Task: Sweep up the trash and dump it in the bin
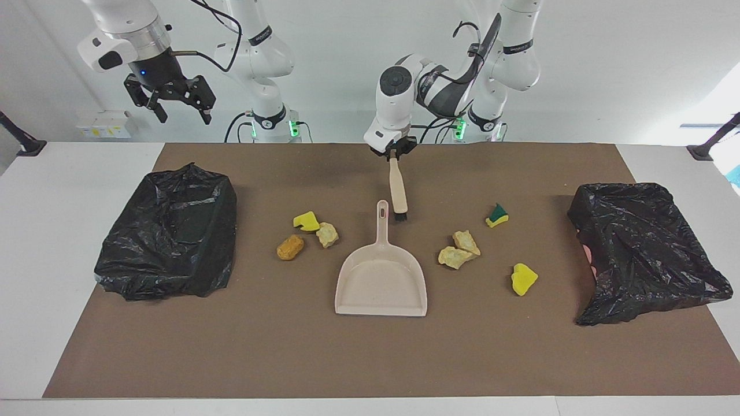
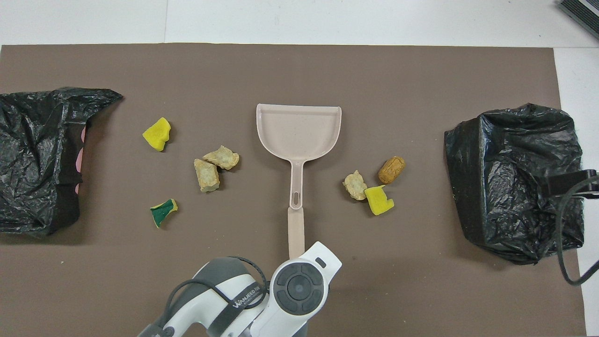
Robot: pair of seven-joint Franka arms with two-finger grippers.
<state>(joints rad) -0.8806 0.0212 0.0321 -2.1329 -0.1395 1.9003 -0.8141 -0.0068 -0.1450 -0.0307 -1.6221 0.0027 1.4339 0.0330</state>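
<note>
**Desk:** Where's your left tool?

**Me:** My left tool [image 1: 394,152] is clamped on the top end of the brush [image 1: 398,193], which hangs lifted, bristles down, over the dustpan's [image 1: 381,283] handle tip. From overhead the brush [image 2: 295,231] lines up with that handle.

**Desk:** And the right?

**Me:** My right tool [image 1: 171,99] waits high with its fingers spread, holding nothing, over the tabletop's [image 1: 63,231] edge toward the right arm's end from the dustpan.

**Desk:** The trash?

**Me:** All loose on the brown mat [image 1: 370,358], none in the dustpan. Beside it toward the right arm's end: a yellow chunk [image 1: 306,221], a tan chunk [image 1: 327,234] and an orange-brown chunk [image 1: 289,247]. Toward the left arm's end: two tan chunks [image 1: 459,249] touching, a green-sided piece [image 1: 496,215] and another yellow piece [image 1: 524,279]. A black bag [image 1: 167,231] sits at each end, the other bag [image 1: 642,248] well apart from the dustpan.
</note>
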